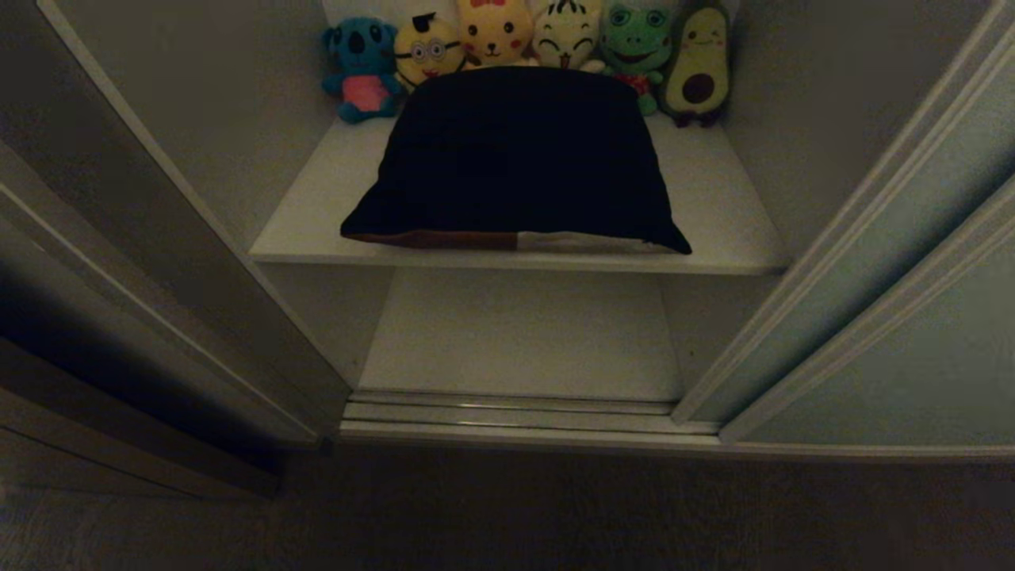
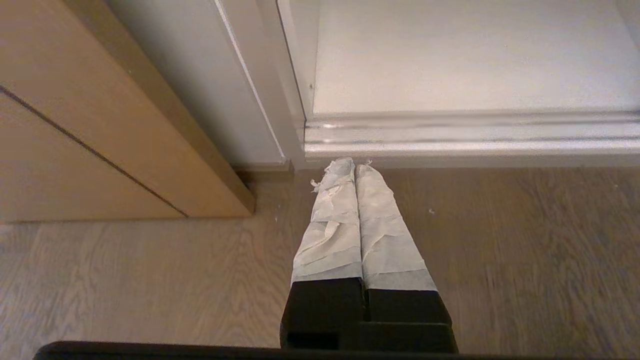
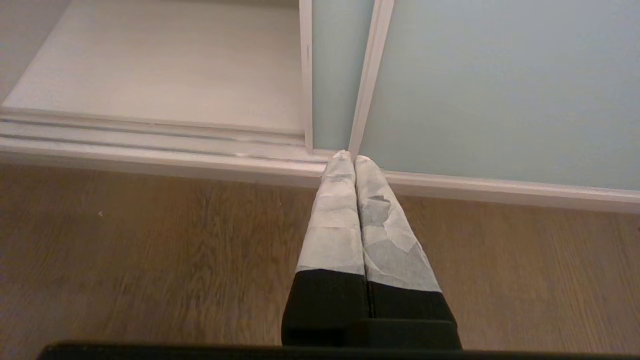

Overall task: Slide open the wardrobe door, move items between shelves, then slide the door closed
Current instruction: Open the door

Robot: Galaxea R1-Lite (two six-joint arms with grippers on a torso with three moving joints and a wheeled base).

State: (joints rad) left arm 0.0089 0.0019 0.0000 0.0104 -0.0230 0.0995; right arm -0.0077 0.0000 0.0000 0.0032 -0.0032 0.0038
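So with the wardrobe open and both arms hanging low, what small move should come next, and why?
Probably raise one arm toward the black cushion on the off-white upper shelf. The pale grey-green sliding door is already slid aside, the lower shelf is bare, and the left tool and right tool are both shut, pointing near the floor.

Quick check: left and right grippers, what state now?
Left gripper: closed, empty, above the wood floor.
Right gripper: closed, empty, above the wood floor.

Six plush toys (image 1: 523, 47) sit in a row. Below them runs a track (image 1: 507, 412). Wood floor (image 1: 507, 515) lies before the track.
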